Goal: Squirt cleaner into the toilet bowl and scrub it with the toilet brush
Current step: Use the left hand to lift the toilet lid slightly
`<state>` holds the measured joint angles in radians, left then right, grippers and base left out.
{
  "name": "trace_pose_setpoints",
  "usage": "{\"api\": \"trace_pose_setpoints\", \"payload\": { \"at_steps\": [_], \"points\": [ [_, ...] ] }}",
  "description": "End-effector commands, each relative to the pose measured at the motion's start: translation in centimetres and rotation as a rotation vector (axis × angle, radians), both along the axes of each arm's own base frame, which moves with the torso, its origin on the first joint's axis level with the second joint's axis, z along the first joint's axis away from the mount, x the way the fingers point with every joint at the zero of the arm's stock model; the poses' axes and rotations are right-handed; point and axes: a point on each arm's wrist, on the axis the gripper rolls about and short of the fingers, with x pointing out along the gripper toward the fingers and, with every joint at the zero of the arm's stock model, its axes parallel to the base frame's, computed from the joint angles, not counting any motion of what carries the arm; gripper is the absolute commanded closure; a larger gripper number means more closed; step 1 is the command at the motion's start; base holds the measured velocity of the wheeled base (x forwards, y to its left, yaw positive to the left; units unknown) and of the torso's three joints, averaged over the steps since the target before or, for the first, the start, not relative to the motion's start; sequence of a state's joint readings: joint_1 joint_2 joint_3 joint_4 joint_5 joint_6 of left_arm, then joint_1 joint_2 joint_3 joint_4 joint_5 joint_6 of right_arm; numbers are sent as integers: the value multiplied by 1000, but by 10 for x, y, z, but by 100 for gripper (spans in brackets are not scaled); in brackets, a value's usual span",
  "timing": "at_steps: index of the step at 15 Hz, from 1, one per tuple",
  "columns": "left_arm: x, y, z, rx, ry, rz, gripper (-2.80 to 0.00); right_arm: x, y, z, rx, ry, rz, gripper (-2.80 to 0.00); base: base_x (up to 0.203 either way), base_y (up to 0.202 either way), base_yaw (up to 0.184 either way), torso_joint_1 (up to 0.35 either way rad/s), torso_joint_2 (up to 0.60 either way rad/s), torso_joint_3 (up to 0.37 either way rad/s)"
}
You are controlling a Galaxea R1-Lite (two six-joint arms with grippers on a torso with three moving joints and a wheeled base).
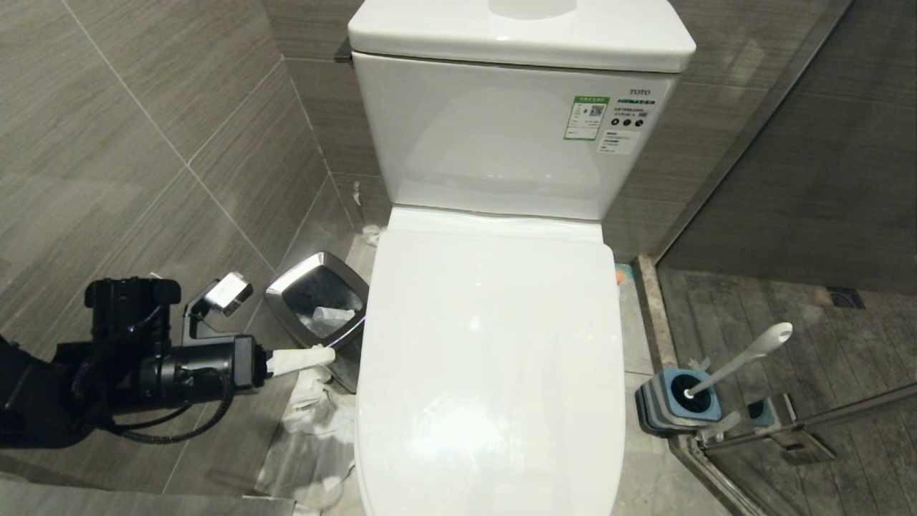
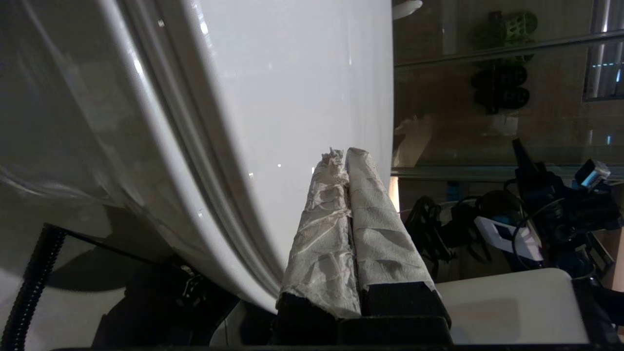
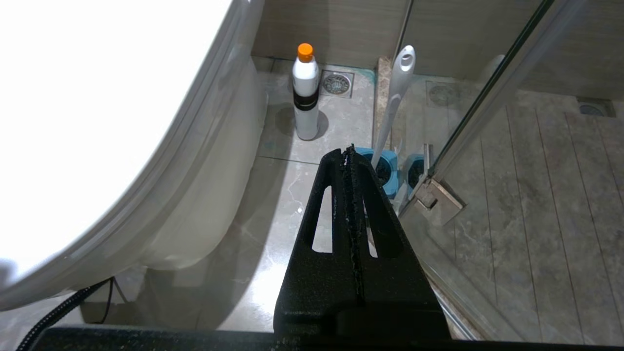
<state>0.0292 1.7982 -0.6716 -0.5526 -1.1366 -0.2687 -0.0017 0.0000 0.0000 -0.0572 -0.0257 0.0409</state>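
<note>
Toilet bowl [image 1: 494, 358] fills the centre of the head view, its white lid down over the seat, with the cistern [image 1: 516, 136] rising behind it at the top of the frame. No cleaner liquid can be made out with the lid closed.

Toilet brush [image 1: 745, 358] stands at the lower right of the head view, its white handle leaning up to the right out of a blue-and-grey holder [image 1: 677, 405] just beside the glass shower door's hinge. In the right wrist view the handle [image 3: 395, 102] shows at upper centre, and a white bottle with an orange cap [image 3: 305, 92] stands upright on the floor between the bowl and the brush, apart from both.

Left gripper [image 1: 322, 355] sits at the lower left of the head view, pointing level toward the bowl's side, its tip near the lid's edge; contact cannot be told. Its fingers [image 2: 336, 234], wrapped in white paper, are pressed together and hold nothing.

Right gripper [image 3: 350, 156] appears only in its own wrist view, at lower centre, above the floor beside the bowl. Its black fingers are closed flat against each other, empty.

Chrome-rimmed bin [image 1: 319, 297] stands at left centre beside the bowl, with crumpled tissue [image 1: 315, 416] on the floor below it.
</note>
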Motion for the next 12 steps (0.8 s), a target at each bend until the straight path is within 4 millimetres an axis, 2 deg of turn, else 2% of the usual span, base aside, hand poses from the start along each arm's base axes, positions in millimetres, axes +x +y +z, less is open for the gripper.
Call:
{"api": "trace_pose_setpoints", "payload": {
  "at_steps": [1, 5, 6, 9, 12],
  "points": [
    [-1, 3, -21, -5, 26, 4, 0, 2, 0, -7, 1, 25, 0, 0, 0, 0, 0, 0, 0, 0],
    [-7, 4, -45, -3, 13, 9, 0, 2, 0, -7, 1, 24, 0, 0, 0, 0, 0, 0, 0, 0],
    [-7, 4, -49, -3, 7, 11, -280, 2, 0, -7, 1, 23, 0, 0, 0, 0, 0, 0, 0, 0],
    [-10, 7, -58, -7, 4, 21, -280, 2, 0, -7, 1, 24, 0, 0, 0, 0, 0, 0, 0, 0],
    [-16, 8, -59, -22, 6, 6, -280, 2, 0, -7, 1, 25, 0, 0, 0, 0, 0, 0, 0, 0]
  ]
}}
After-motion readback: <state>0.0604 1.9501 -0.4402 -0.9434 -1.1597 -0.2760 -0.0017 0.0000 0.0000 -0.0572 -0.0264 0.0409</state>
